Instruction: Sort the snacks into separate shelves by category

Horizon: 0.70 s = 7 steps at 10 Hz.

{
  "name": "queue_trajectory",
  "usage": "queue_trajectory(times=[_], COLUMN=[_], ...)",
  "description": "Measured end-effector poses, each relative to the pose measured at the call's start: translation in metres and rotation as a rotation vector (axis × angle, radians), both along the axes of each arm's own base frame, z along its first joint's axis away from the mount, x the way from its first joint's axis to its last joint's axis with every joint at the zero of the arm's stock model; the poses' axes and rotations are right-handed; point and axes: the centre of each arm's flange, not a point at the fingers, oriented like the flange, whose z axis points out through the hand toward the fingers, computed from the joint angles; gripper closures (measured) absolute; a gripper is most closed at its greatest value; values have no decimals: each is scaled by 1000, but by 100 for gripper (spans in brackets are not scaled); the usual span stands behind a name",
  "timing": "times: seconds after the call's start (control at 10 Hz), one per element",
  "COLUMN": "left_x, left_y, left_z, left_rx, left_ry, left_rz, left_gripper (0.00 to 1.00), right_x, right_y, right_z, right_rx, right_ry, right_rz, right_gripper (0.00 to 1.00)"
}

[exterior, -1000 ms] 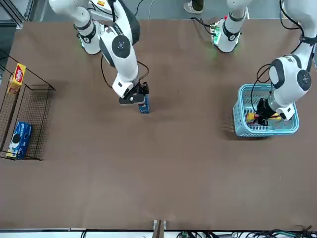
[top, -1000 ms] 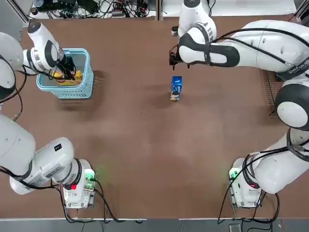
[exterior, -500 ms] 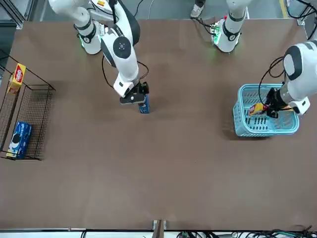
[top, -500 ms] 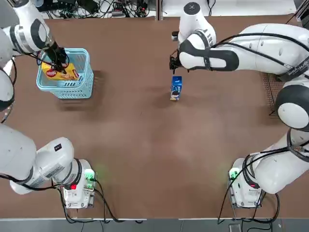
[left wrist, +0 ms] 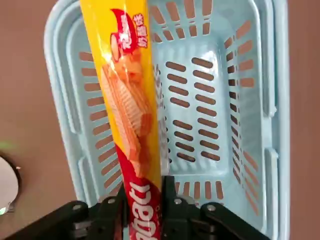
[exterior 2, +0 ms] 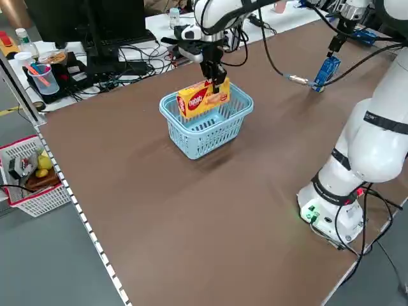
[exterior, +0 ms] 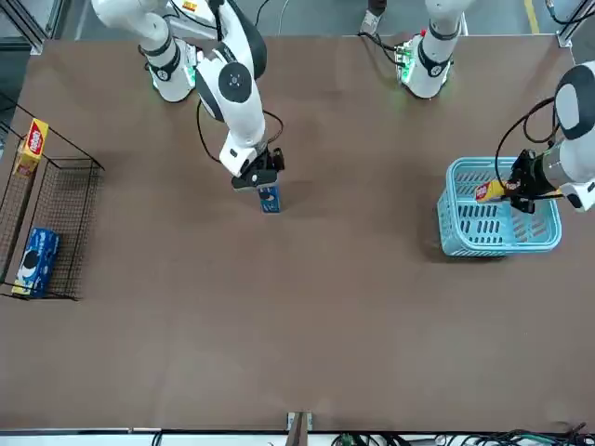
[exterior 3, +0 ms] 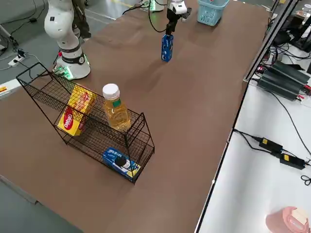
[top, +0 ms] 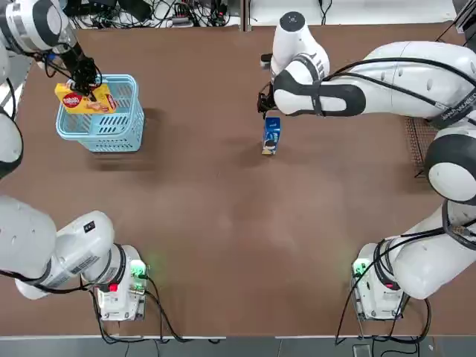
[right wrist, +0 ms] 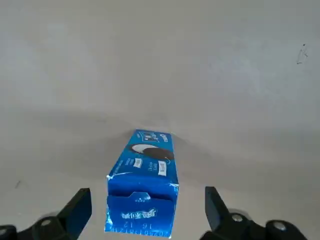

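Clock: 12 pointed away from the robot across the worktop (top: pixel 216 238).
Left gripper (left wrist: pixel 145 197): pressed onto one end of a yellow box (left wrist: pixel 132 100), above the basket.
Yellow box: pinched in the left gripper, raised over the 10 o'clock side of the light-blue basket (top: pixel 119 132).
Right gripper (right wrist: pixel 148 202): spread, above the near blue pack.
Near blue pack (right wrist: pixel 142 185): in the gap between the fingers, touching neither; from overhead it showed just at the gripper's 6 o'clock.
Wire rack (exterior 3: pixel 99 128): well off at the near blue pack's 3 o'clock; it held another yellow box (exterior 3: pixel 77 110) toward 6 o'clock and a second blue pack (exterior 3: pixel 121 162) toward 12, with a bottle (exterior 3: pixel 116 111) between.
Since a second earlier: the left gripper and its box had risen; the near blue pack had stayed put.
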Motion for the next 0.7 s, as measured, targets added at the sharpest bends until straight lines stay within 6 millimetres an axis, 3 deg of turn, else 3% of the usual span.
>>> queue_trajectory(times=[0.3,0.7], left_x=[7,13], left_y=[-2,-26], left_z=[25,43], left_rx=[2,3], left_ry=[-7,7], left_rz=[-5,-30], left_gripper=[71,71], right_x=[-3,-7], right_y=[-1,3], right_z=[-8,-9], right_rx=[2,12], right_ry=[-1,-7], right_rz=[1,9], right_gripper=[0,0])
